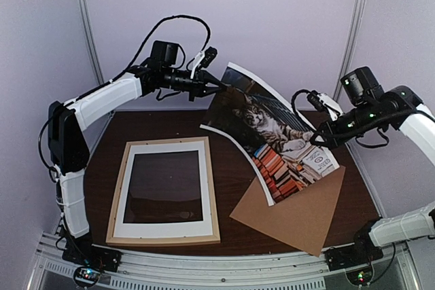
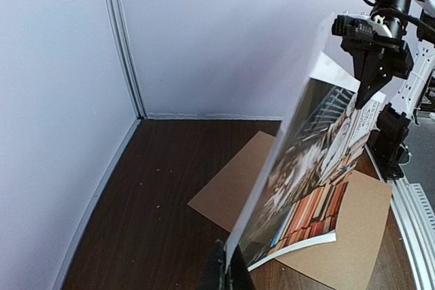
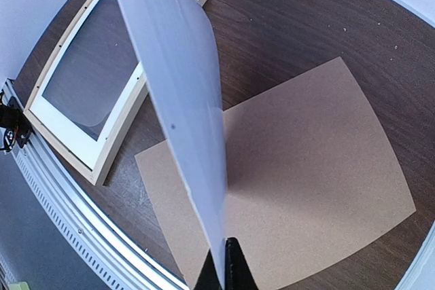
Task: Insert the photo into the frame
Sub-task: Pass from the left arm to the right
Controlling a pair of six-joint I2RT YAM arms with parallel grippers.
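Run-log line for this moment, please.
photo: aloft, held at opposite edges | left claw: shut on photo | right claw: shut on photo | frame: lying flat, no photo

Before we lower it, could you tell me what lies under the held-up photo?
Under the photo, held between the left gripper and right gripper, lies the brown backing board. The print covers part of the board's far edge in the top view; the frame lies aside.
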